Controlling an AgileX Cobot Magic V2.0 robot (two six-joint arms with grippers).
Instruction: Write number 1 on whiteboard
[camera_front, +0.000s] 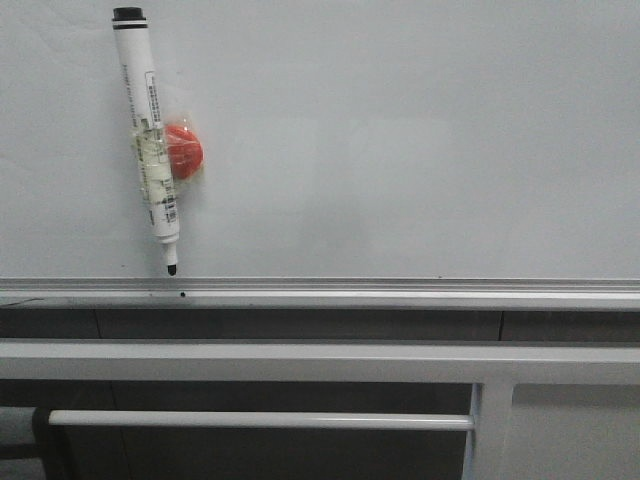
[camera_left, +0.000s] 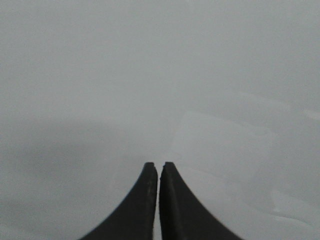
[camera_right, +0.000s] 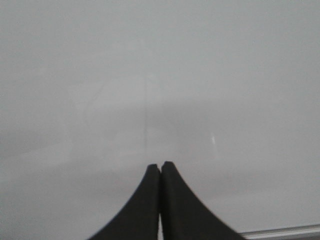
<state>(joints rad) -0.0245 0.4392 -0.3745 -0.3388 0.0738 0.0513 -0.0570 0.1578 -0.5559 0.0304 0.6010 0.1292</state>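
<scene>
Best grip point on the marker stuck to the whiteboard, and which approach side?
Probably the bare upper barrel of the marker, below its black cap, approaching square to the whiteboard with fingers either side. The marker hangs tip-down, slightly tilted; its middle is taped against a red magnet on its right, which crowds a gripper there. Both the left gripper and right gripper are shut, so open first.

I am seeing the whiteboard (camera_front: 400, 130) filling the upper part of the front view, with its lower rail (camera_front: 400, 293) running along beneath it. A marker pen (camera_front: 148, 140) is hanging on the board's left side, tilted, tip down just above the rail. A round magnet (camera_front: 185, 151) is sitting just right of the pen, touching it. Below the rail, frame bars (camera_front: 300, 362) are crossing horizontally.
</scene>
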